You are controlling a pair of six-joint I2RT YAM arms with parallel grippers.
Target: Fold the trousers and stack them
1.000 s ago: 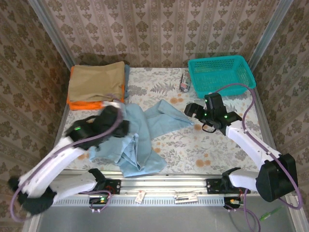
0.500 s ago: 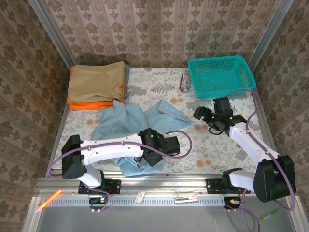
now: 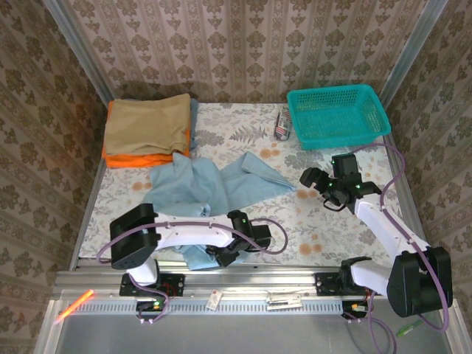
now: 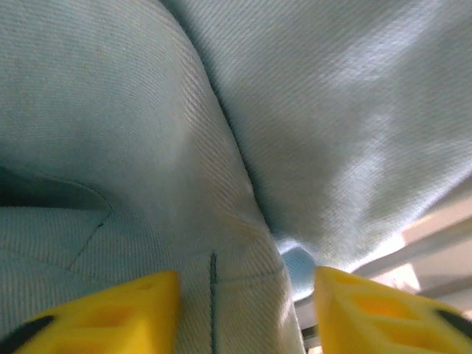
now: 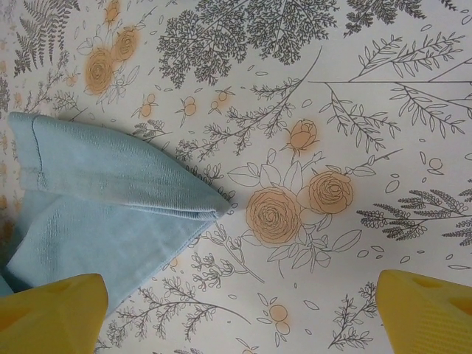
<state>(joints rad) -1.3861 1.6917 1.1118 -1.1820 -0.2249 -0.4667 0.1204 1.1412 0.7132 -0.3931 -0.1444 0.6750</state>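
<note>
L gripper (image 4: 247, 291) spread, close over trousers (image 3: 199, 184); R gripper (image 5: 240, 313) spread above leg tip (image 5: 199, 203).

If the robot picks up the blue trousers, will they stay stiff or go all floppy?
Probably floppy: the trousers lie crumpled in soft folds, so they would likely sag from wherever they're pinched. The leg corner by the right gripper lies thin and flat, so they're probably light. The woven cloth looks grippy, unlikely to slip.

You see brown damask wallpaper (image 3: 243, 44) on three sides of your floral-clothed surface (image 3: 346, 221), with a metal rail (image 3: 251, 284) along its near edge.
</note>
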